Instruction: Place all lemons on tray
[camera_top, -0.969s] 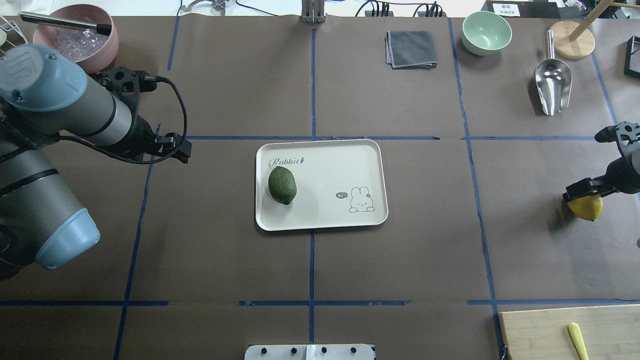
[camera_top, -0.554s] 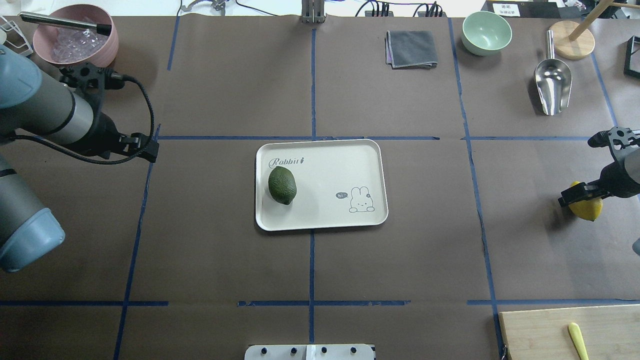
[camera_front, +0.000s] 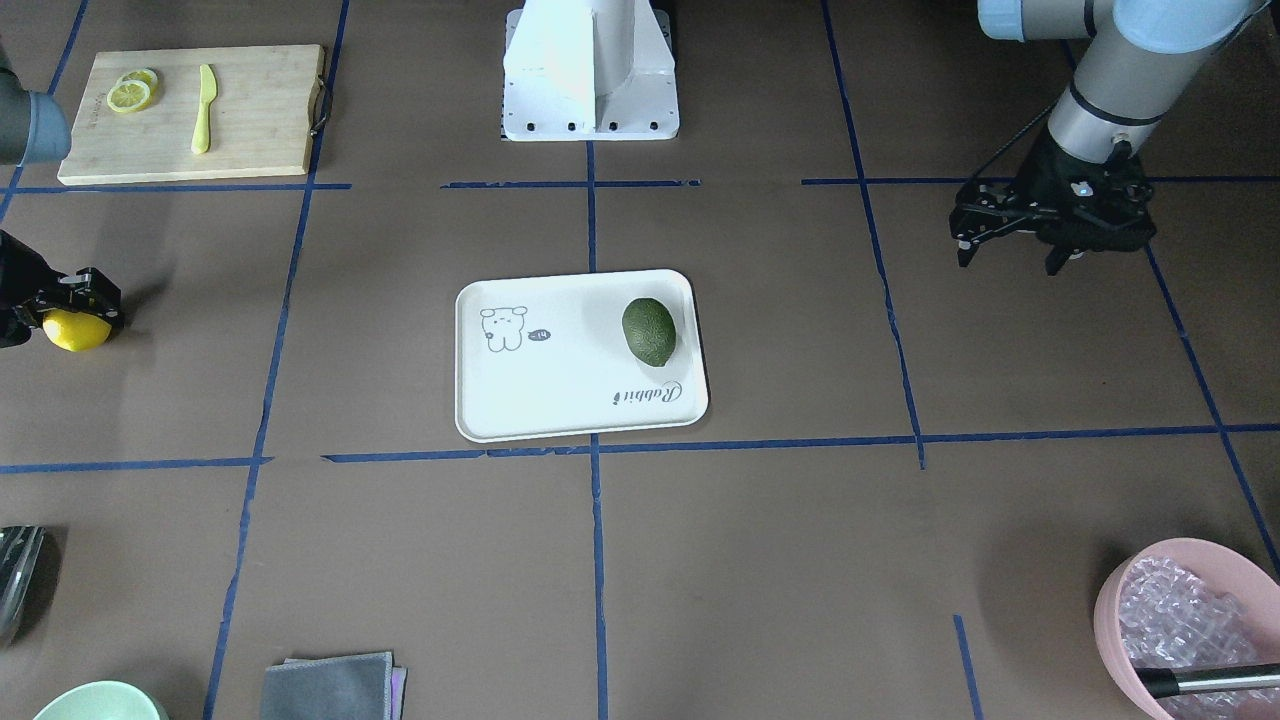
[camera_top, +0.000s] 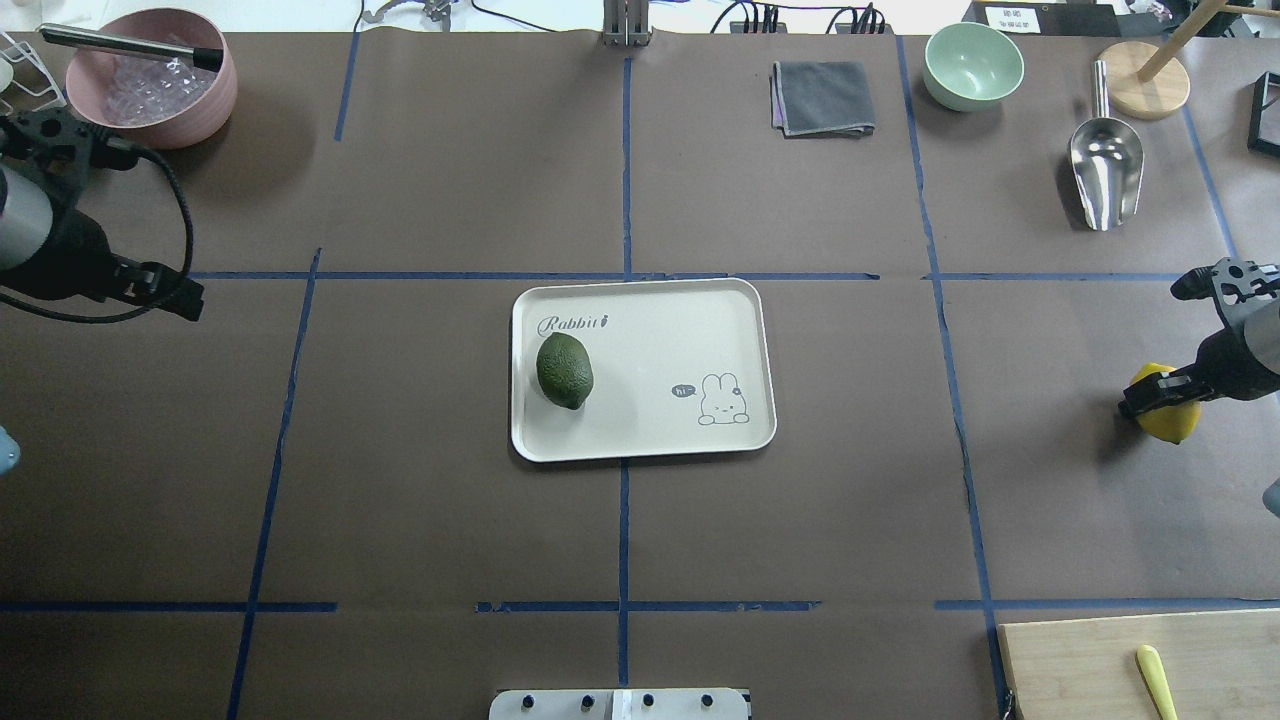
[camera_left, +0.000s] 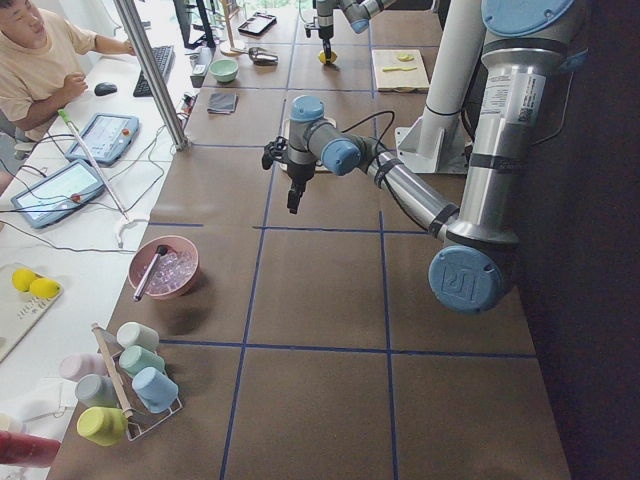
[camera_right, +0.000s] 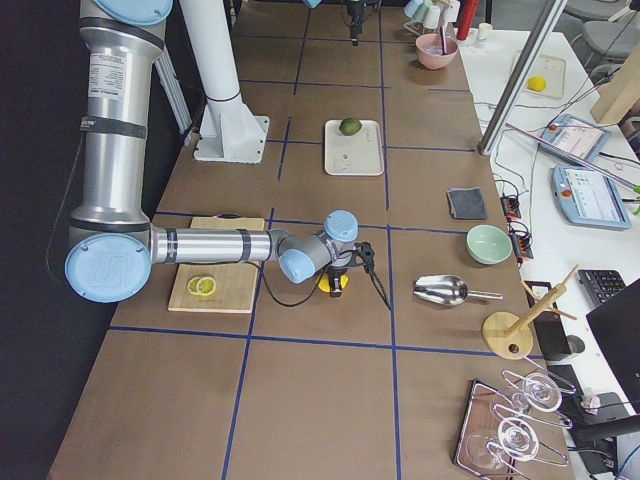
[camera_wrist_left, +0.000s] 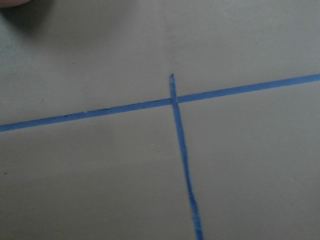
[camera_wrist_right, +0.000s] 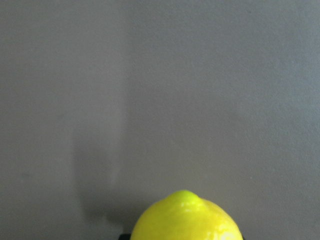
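Brown paper covers the table (camera_top: 420, 520). At its left side the left gripper (camera_front: 1008, 252) hangs over bare paper, fingers apart, holding nothing. In the middle, the green lemon (camera_top: 565, 370) lies on the tray (camera_top: 650, 330), near its left rim. Far right, the right gripper (camera_top: 1153, 394) straddles the yellow lemon (camera_top: 1168, 422), well apart from the tray; whether the fingers press it, I cannot tell. My worry: the grip looks high on a rounded fruit, so it may slip out and roll toward the table edge.
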